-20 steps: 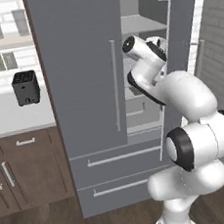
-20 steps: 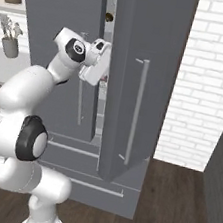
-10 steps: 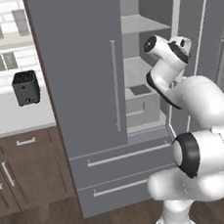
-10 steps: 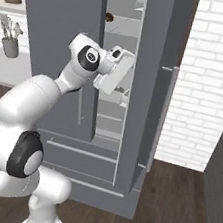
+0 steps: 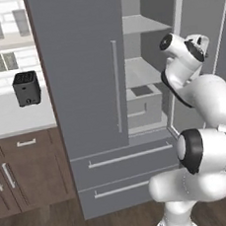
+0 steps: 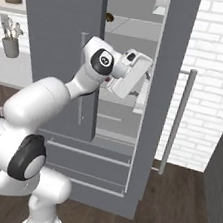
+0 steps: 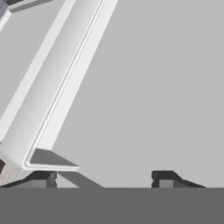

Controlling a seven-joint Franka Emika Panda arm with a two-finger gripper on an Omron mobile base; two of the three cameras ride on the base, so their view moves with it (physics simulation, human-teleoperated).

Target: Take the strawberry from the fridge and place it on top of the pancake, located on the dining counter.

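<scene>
The grey fridge (image 5: 79, 64) stands with its left door shut and its right door (image 6: 163, 91) swung wide open. My gripper (image 6: 138, 82) sits just inside the opening, against the inner face of that right door (image 7: 153, 87). Its fingertips (image 7: 41, 179) stand far apart with nothing between them, so it is open. A door bin (image 7: 39, 109) runs along the left of the hand view. Grey shelves and a crisper box (image 5: 144, 104) show inside. A small brown round item (image 6: 110, 17) lies on an upper shelf. The pancake and the dining counter are out of view.
A black toaster (image 5: 26, 88) sits on the white wall counter over brown cabinets (image 5: 27, 169), left of the fridge. The fridge's two bottom drawers (image 5: 125, 158) are shut. A white brick wall (image 6: 215, 73) stands beyond the open door, whose bar handle (image 6: 175, 118) faces outward.
The right fridge door has swung much further open, and my hand has travelled to the right along with it, staying against its inner side.
</scene>
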